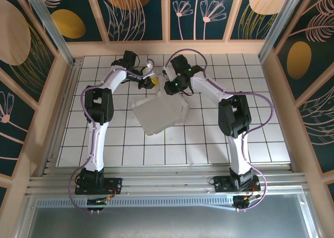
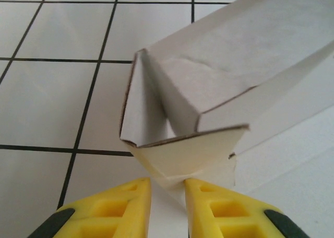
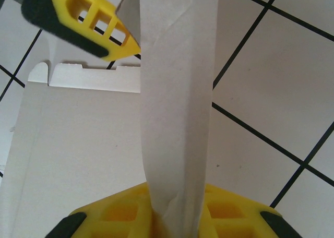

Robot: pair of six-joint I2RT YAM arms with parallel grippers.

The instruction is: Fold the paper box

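Observation:
The paper box (image 1: 159, 115) is a white cardboard piece lying partly folded on the tiled floor between the two arms, with its far edge raised. At that far left corner my left gripper (image 1: 150, 82) is part open at a folded corner flap. In the left wrist view the flap (image 2: 182, 154) narrows down into the gap of the left gripper (image 2: 168, 183), and a raised wall of the paper box (image 2: 224, 66) stands beyond it. My right gripper (image 1: 169, 87) is shut on a long upright strip (image 3: 177, 92), pinched in the right gripper (image 3: 175, 196). The flat panel of the paper box (image 3: 78, 144) lies below.
White tiled floor (image 1: 250, 118) with black grid lines stretches out to both sides of the box. Wooden walls (image 1: 276, 92) close in the left, right and back. A metal rail (image 1: 167, 183) runs along the near edge by the arm bases. The left gripper's yellow finger (image 3: 88, 29) is close to the strip's top.

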